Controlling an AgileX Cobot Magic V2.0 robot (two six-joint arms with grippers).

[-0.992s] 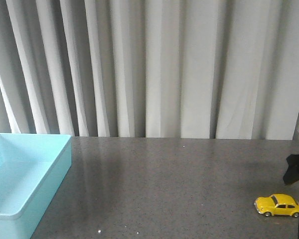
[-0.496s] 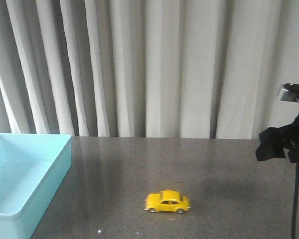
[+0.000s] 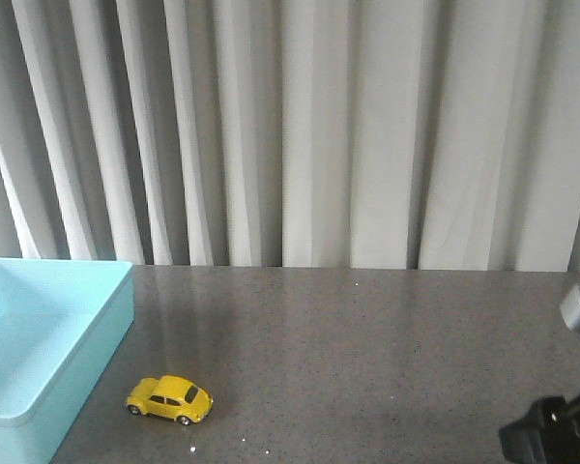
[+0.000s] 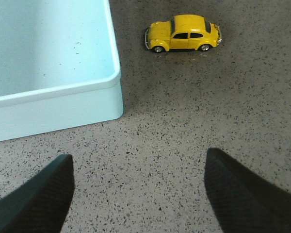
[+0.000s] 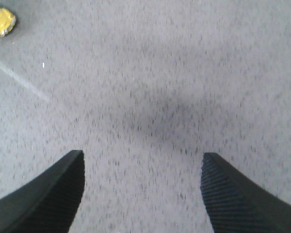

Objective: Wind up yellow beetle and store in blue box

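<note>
Both arms' fingers point(image 4: 36, 199) point(image 5: 237, 194) spread, empty; left wrist view shows yellow beetle point(image 4: 183, 33) just beside blue box point(image 4: 114, 73).

The right arm point(image 3: 561, 435) shows low at the near right edge of the front view. Right gripper point(image 5: 142, 194) has its jaws spread wide and holds nothing. Left gripper point(image 4: 138, 194) likewise has jaws spread wide, holding nothing.

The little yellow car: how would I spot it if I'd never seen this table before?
Start at the big pale blue box on the left of the grey speckled table. Just right of its near corner, apart from the wall, stands the yellow beetle: a small rounded toy with dark windows and silver wheels, the only yellow thing there.
</note>
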